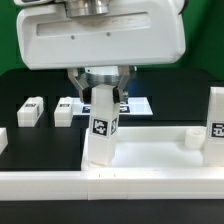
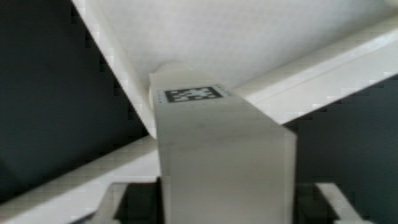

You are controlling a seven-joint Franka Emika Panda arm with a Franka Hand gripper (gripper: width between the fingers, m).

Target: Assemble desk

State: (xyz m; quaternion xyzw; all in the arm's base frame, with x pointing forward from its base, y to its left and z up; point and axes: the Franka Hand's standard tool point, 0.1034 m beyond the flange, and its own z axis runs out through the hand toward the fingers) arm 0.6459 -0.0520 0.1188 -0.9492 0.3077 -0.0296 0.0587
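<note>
The desk slab lies white and rimmed at the front, with a round socket near its right corner. One tagged leg stands upright on it at the exterior view's right. My gripper is shut on another white square leg, holding it slightly tilted with its lower end at the slab's left part. In the wrist view the held leg runs out from between my fingers, its tag facing the camera, over the slab's rim. My gripper is partly hidden by the leg.
Two loose tagged legs lie on the black table at the back left. The marker board lies behind the held leg. A white rail end shows at the exterior view's left edge.
</note>
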